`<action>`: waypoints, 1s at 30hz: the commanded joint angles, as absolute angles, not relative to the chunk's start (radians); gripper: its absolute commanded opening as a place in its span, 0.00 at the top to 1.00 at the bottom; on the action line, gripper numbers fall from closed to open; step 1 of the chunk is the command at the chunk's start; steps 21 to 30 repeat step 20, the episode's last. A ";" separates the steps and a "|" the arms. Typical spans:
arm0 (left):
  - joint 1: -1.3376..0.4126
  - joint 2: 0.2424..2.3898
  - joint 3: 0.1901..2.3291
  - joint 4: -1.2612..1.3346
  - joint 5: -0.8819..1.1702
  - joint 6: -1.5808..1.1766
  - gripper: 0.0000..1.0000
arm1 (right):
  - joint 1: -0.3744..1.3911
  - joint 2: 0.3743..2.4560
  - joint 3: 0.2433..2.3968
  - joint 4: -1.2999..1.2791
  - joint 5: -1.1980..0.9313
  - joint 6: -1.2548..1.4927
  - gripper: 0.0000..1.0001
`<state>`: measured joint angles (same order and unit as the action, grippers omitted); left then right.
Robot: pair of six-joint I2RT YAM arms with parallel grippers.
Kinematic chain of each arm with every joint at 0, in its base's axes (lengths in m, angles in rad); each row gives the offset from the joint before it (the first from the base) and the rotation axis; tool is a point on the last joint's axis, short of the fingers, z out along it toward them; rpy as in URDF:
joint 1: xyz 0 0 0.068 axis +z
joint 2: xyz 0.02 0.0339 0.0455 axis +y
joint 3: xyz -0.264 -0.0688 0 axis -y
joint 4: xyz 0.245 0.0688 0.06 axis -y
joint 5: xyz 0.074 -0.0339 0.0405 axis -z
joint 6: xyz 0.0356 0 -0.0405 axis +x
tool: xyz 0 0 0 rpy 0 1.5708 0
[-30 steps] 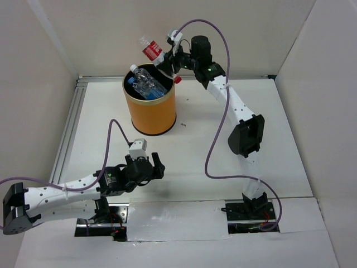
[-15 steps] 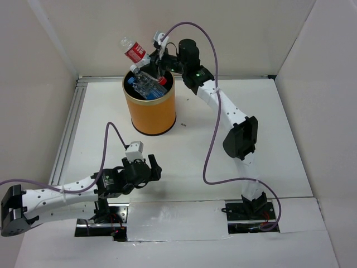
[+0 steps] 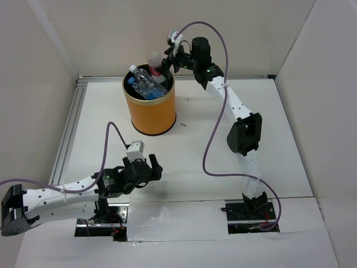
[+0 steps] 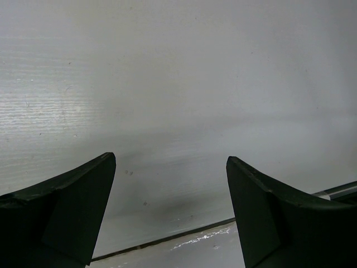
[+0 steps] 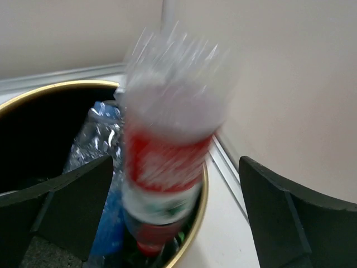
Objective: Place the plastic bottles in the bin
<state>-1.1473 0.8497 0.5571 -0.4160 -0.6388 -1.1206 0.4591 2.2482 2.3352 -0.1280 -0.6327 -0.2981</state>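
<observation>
The orange bin with a gold rim stands at the back of the table. A clear bottle with a blue label lies inside it. A red-labelled bottle is blurred with motion, its lower end inside the bin's far right rim. My right gripper hovers just above that rim, open; in the right wrist view the red-labelled bottle is between the spread fingers and touches neither. My left gripper is open and empty, low over the table near the front.
White walls close in the table on the left, back and right. A metal rail runs along the left edge. A purple cable hangs beside the right arm. The left wrist view holds only bare white table and a seam.
The right gripper has opened and let go of the red-labelled bottle, which has dropped from above the bin down into its rim. The left arm has hardly moved.
</observation>
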 commanded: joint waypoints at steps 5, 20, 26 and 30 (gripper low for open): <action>-1.152 0.926 0.613 -0.357 -0.655 -1.051 0.07 | 0.457 2.140 2.306 -0.216 -0.710 -0.324 0.00; -1.141 0.980 0.716 -0.256 -0.643 -0.847 0.00 | 0.301 1.394 1.257 -0.358 -0.002 -0.135 0.00; -1.141 0.980 0.716 -0.256 -0.643 -0.847 0.00 | 0.301 1.394 1.257 -0.358 -0.002 -0.135 0.00; -1.141 0.980 0.716 -0.256 -0.643 -0.847 0.00 | 0.301 1.394 1.257 -0.358 -0.002 -0.135 0.00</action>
